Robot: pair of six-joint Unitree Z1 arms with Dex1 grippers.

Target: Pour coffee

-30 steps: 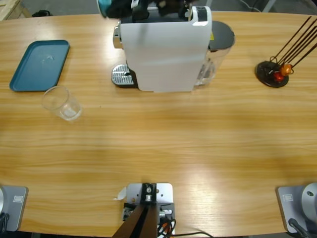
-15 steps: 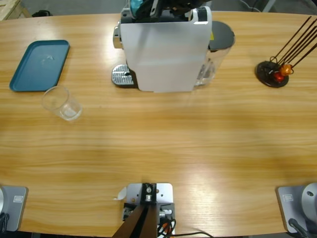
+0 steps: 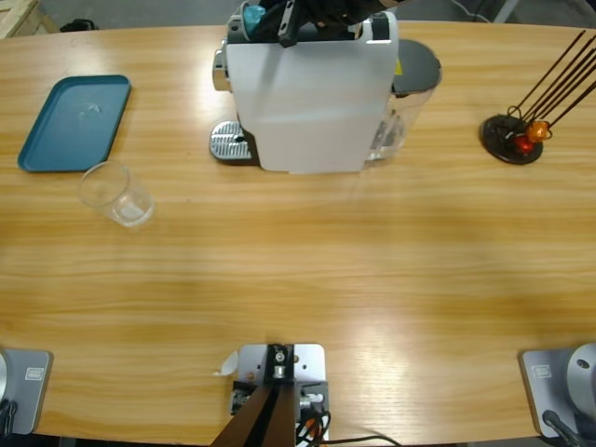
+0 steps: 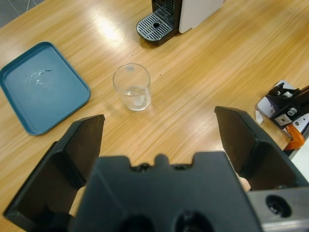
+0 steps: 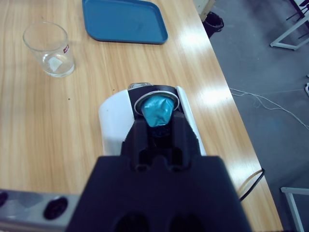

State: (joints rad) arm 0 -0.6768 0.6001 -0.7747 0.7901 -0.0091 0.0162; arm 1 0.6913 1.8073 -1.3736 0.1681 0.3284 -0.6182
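Observation:
A white coffee machine [image 3: 307,102] stands at the table's far middle, its metal drip tray [image 3: 226,142] bare. My right gripper [image 3: 279,19] hovers over the machine's top, shut on a teal capsule [image 5: 157,111] that sits right at the round top slot [image 5: 155,96]. An empty clear glass [image 3: 116,194] stands on the table left of the machine. My left gripper [image 4: 159,118] hangs high above the table, open and holding nothing, with the glass [image 4: 132,87] well beyond it. No coffee is in view.
A blue tray [image 3: 74,121] lies at the far left, just behind the glass. A black capsule stand [image 3: 510,138] with orange and red capsules and long rods sits at the far right. The machine's water tank [image 3: 410,93] juts out to its right.
The right gripper carried the teal capsule rightward from beyond the machine's left corner to over its top slot, then nearly stopped. Glass and tray stayed put.

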